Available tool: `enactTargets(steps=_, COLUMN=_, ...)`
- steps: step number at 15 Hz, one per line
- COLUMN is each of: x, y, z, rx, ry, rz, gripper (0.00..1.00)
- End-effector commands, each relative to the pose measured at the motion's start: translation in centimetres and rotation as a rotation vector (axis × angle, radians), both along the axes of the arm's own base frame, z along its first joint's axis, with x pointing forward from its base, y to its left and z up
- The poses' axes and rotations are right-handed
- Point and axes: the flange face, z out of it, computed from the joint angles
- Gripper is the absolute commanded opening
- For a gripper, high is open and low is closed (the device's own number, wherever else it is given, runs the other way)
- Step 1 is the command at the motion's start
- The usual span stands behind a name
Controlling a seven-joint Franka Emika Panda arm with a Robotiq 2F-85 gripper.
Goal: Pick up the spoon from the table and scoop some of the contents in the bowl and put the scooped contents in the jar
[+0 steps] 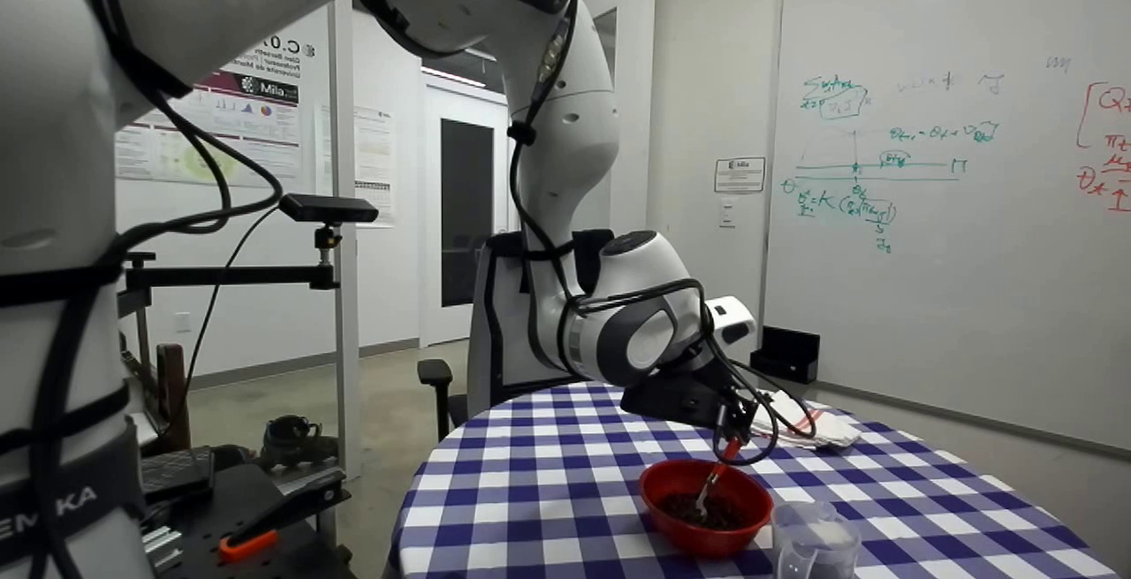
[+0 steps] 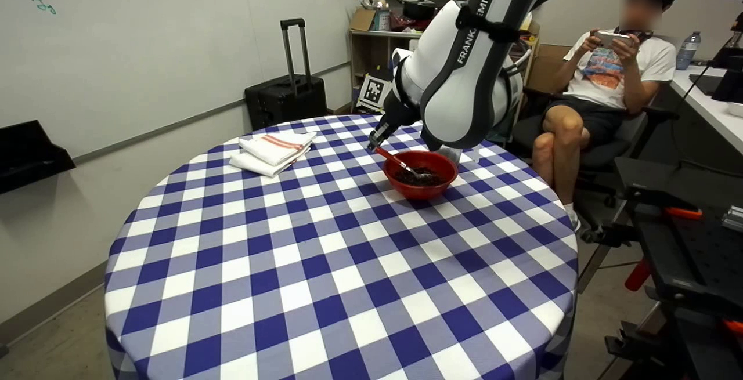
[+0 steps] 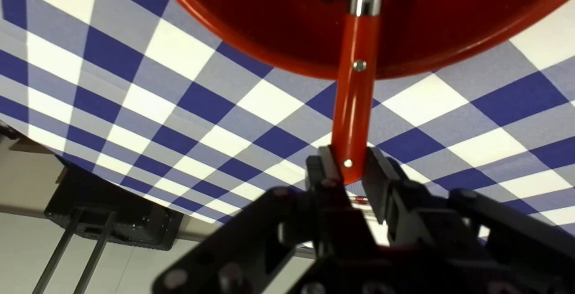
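We find the pincer [image 3: 349, 166] clamped on the spoon [image 2: 396, 159], biting the red handle close to its end; clearest in the wrist view, where both sides press in around it. Spoon held aslant: gripped end high and outside the rim, metal end down inside the red bowl [image 1: 707, 544], its head at the dark bits [image 2: 406, 177] lying there. How deep the head sits we cannot tell, nor whether the handle touches the rim. Bowl upright on the round tabletop [image 2: 348, 310], which is dressed in blue-and-white check. The clear jar [image 1: 817, 539] stands upright just beside the bowl; we cannot tell if the two touch. In an exterior view the bowl partly hides it. The white-and-black arm [image 2: 453, 78] reaches down over this side of the tabletop in both exterior views. Apart from the bowl, on the same check, we note a folded white towel [image 2: 267, 151] with red stripes. Farther off, well clear of the work: a black suitcase [image 2: 287, 101], pull handle raised, near the whiteboard [image 2: 174, 38]; a grey office chair [image 1: 512, 331] behind the tabletop; a seated person [image 2: 603, 78], legs crossed, face blurred, holding a phone [image 2: 607, 39].
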Motion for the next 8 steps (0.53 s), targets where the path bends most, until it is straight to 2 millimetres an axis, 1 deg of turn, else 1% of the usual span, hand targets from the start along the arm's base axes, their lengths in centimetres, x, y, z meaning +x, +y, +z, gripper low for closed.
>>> enactTargets(steps=1, x=-0.8, y=0.3, z=1.7, rx=0.02, ry=-0.017, rz=0.005, gripper=0.05)
enactTargets(steps=8, x=-1.1, y=0.3, z=3.2, rx=0.023, ry=-0.023, rz=0.018, gripper=0.05)
